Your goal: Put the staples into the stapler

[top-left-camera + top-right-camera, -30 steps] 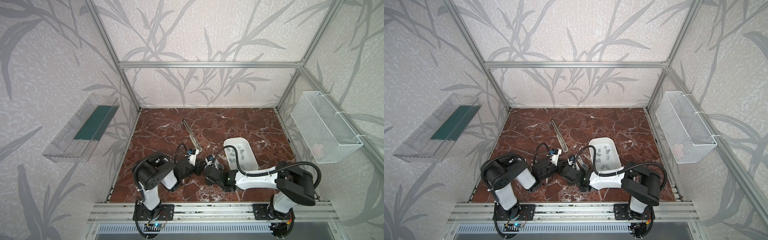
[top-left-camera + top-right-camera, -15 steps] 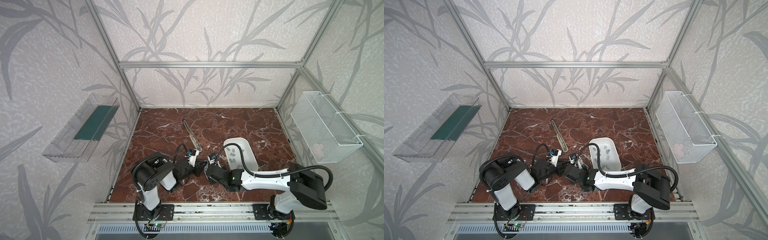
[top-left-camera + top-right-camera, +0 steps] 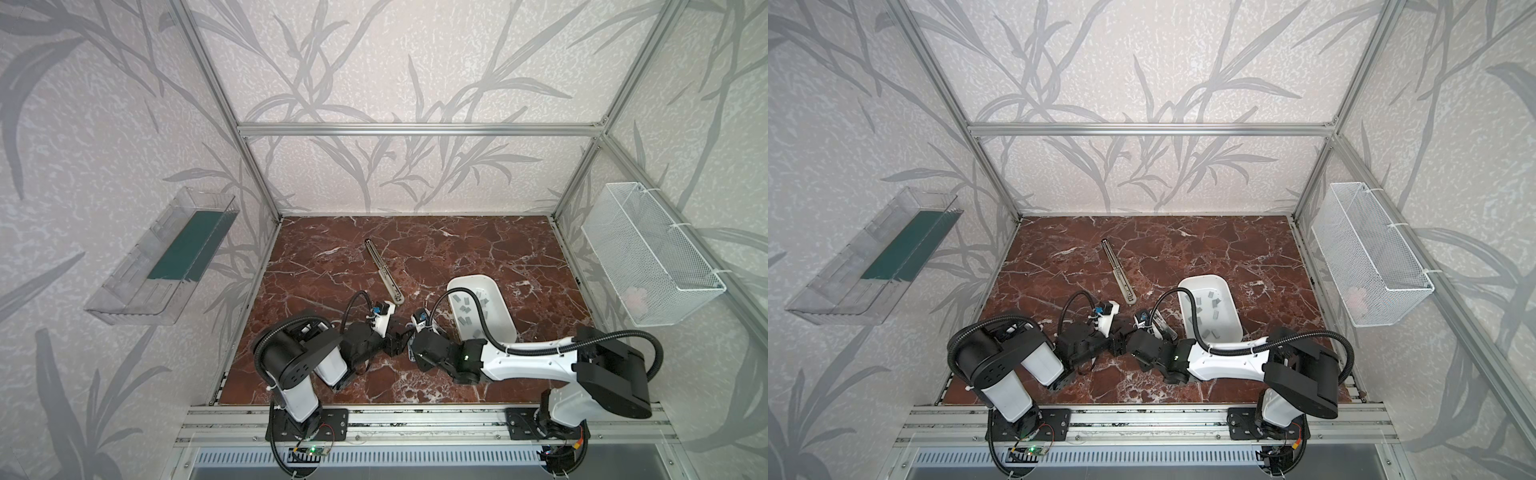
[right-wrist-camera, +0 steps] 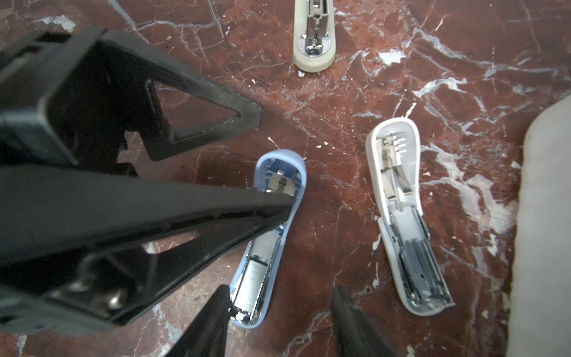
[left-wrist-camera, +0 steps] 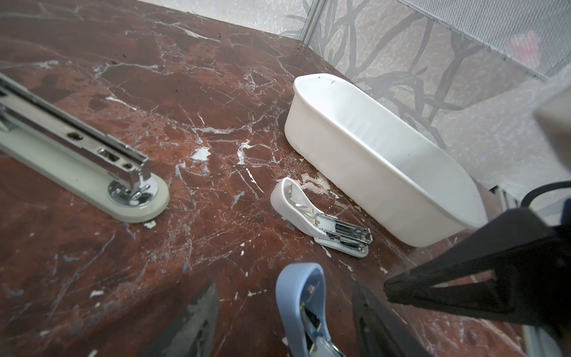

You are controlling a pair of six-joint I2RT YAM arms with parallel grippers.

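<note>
The left jaws stand apart, their fingers point(image 5: 197, 321) on either side of the blue stapler point(image 5: 296, 287). A gap shows on both sides, so nothing is clamped. The right jaws are apart too. Their fingers point(image 4: 210, 321) straddle the opposite end of that stapler, with one fingertip right against its rim, though real contact cannot be told.

The two pairs of jaws face each other low over the surface point(image 3: 415, 245), close to its front edge and about midway along it. The blue stapler lies there opened out flat, insides up, and a ribbed grey staple strip point(image 4: 255, 275) sits in its metal channel. In the right wrist view one left finger point(image 4: 216, 204) reaches over the stapler's cover half, its tip at the metal spring part. Whether it touches or hangs just above, I cannot tell.

Just beside the blue one, toward the right edge, lies a white stapler point(image 4: 404, 222), also opened flat. Beyond it stands a white tray point(image 5: 355, 167), between the middle and the front right corner. The staples point(image 3: 465, 320) lie loose and scattered on its floor.

A long beige stapler point(image 3: 384, 272) lies near the middle of the surface, metal rail up, slanting toward the back left corner and apart from the others. A wire basket point(image 3: 623, 249) hangs on the right wall and a clear shelf point(image 3: 124, 291) on the left wall.
</note>
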